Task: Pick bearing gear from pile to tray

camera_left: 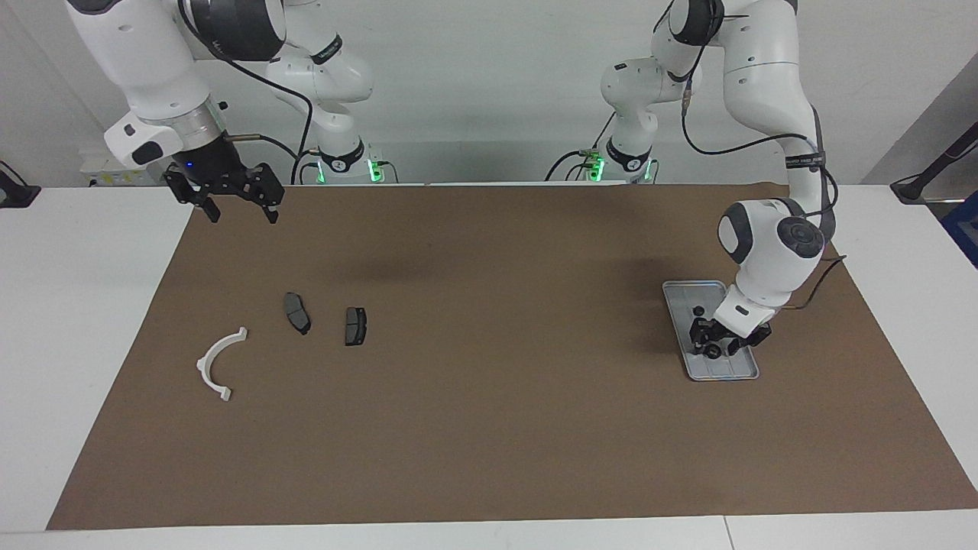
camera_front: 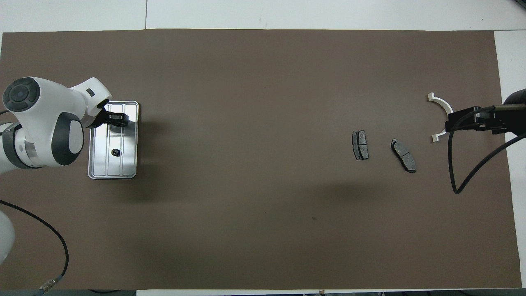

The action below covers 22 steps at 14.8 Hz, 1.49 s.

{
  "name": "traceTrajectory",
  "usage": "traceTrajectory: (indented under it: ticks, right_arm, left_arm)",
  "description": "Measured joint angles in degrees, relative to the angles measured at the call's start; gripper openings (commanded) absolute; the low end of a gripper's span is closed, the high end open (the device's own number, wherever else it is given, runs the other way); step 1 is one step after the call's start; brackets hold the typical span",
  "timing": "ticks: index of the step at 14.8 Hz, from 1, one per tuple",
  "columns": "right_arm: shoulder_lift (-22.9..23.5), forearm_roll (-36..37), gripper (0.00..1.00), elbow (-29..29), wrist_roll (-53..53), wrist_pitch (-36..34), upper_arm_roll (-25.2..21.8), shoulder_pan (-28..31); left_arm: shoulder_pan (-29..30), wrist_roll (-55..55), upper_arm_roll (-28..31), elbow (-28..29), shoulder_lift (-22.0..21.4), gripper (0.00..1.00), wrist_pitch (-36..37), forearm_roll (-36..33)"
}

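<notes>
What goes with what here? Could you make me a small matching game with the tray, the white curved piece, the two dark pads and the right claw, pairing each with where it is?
1. tray
2. white curved piece
3. dark pads
4. right gripper

A. raised over the brown mat, open, waiting
B. lying on the mat side by side, as a pair
C. under the left gripper, toward the left arm's end of the table
D. lying on the mat, closest to the right arm's end

Pairs: 1-C, 2-D, 3-B, 4-A
</notes>
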<state>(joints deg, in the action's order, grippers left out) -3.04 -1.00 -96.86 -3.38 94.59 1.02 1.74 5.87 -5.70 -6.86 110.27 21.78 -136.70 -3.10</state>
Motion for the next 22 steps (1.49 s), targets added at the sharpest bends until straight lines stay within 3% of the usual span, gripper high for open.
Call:
traceTrajectory:
  ticks: [3, 6, 9, 12, 18, 22]
  right_arm:
    - [0.0, 0.0, 1.0, 0.0, 0.0, 0.0, 0.01, -0.05]
    - [0.0, 0.0, 1.0, 0.0, -0.02, 0.0, 0.13, -0.18]
    - [0.0, 0.0, 1.0, 0.0, -0.04, -0.08, 0.15, -0.21]
    - [0.0, 0.0, 1.0, 0.0, -0.07, -0.09, 0.15, -0.21]
    - [0.0, 0.0, 1.0, -0.04, -0.08, -0.28, -0.04, 0.05]
    - [0.0, 0.0, 1.0, -0.04, -0.08, -0.32, -0.04, 0.08]
  left_arm:
    - [0.51, 0.44, 0.01, -4.07, -2.31, 1.0, 6.09, 0.05]
    - [1.36, 2.52, 0.07, -7.1, -10.42, 1.0, 12.81, 1.58]
    - [1.42, 3.06, 0.15, -8.39, -19.51, 1.0, 24.36, 2.06]
    - [1.38, 3.08, -0.27, -11.5, -24.27, 1.0, 35.77, 2.28]
    - [1.33, 3.22, -0.98, -18.49, -22.39, 1.0, 45.45, 2.81]
    - [1.33, 3.22, -0.88, -21.26, -20.59, 1.0, 46.78, 2.83]
